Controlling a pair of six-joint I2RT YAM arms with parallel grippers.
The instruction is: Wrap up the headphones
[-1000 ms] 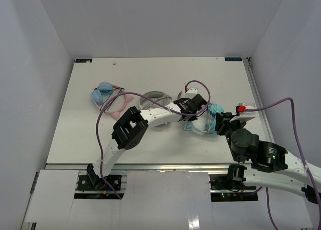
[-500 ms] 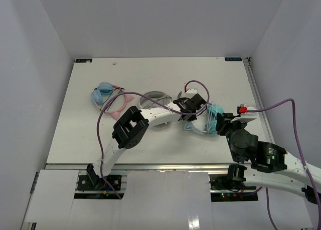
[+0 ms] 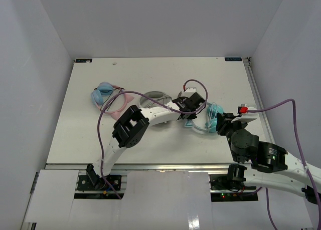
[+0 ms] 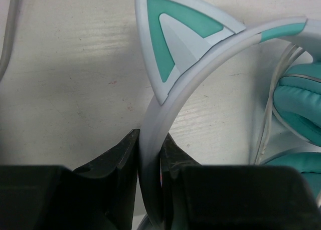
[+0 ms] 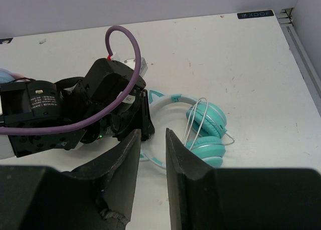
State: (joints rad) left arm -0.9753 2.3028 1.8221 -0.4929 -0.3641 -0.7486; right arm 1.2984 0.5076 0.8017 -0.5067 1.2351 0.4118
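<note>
The headphones (image 3: 210, 118) lie flat on the white counter (image 3: 150, 74), right of its middle, between the two arms. Their long axis runs roughly left to right across the counter: the two ear cups (image 5: 206, 127) sit at the right end, folded close against each other, and the crown of the headband (image 4: 168, 102) curves away to the left. The cups are round and turquoise with soft pads. The band is pale blue-white and carries a pointed cat ear (image 4: 175, 34) with a teal inset. A thin whitish cable (image 5: 192, 121) loops loosely over and around the cups. The left pincer (image 4: 149, 140) is pinching the headband near its crown, one dark finger on each side of the band. The right pincer (image 5: 153, 135) hangs just near of the headphones, its fingers slightly spread with nothing between them.
</note>
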